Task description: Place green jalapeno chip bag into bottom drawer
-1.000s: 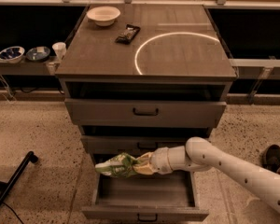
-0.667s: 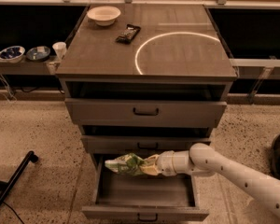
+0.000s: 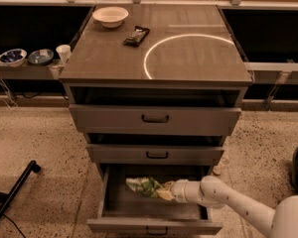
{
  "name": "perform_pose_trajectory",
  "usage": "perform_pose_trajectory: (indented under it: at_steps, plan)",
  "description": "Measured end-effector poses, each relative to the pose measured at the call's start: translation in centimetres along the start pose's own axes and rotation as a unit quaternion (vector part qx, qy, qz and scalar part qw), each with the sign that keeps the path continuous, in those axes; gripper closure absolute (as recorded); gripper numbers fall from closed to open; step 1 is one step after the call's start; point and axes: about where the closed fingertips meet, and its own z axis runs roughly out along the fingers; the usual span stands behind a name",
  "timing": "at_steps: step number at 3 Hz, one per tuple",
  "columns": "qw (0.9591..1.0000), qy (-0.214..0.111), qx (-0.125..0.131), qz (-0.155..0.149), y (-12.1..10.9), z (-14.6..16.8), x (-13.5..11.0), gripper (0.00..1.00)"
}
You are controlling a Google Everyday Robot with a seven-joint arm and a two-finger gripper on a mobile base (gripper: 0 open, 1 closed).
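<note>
Camera view: the pincer point(image 3: 167, 194), reaching in from the right on its white arm, is clamped on the green jalapeno chip bag point(image 3: 145, 186). The bag sits inside the pulled-out bottom drawer point(image 3: 154, 226), toward the back. On the table point(image 3: 198, 66) rest a white bowl point(image 3: 110, 16) and a dark snack packet point(image 3: 136, 35).

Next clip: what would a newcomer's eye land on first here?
First, the white arm reaching in from the lower right, its gripper inside the open bottom drawer with the green jalapeno chip bag at its tip. Next, the bright ring of light on the cabinet top, beside a dark snack packet and a white bowl.
</note>
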Motion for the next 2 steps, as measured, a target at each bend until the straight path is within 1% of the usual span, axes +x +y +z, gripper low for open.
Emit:
perform_pose_trajectory:
  at_steps: [1, 2]
  plan:
    - [0.9998, 0.016, -0.001, 0.011, -1.1, 2.2, 4.6, 0.73]
    - [0.9999, 0.012, -0.001, 0.009, -1.5, 3.5, 6.1, 0.5]
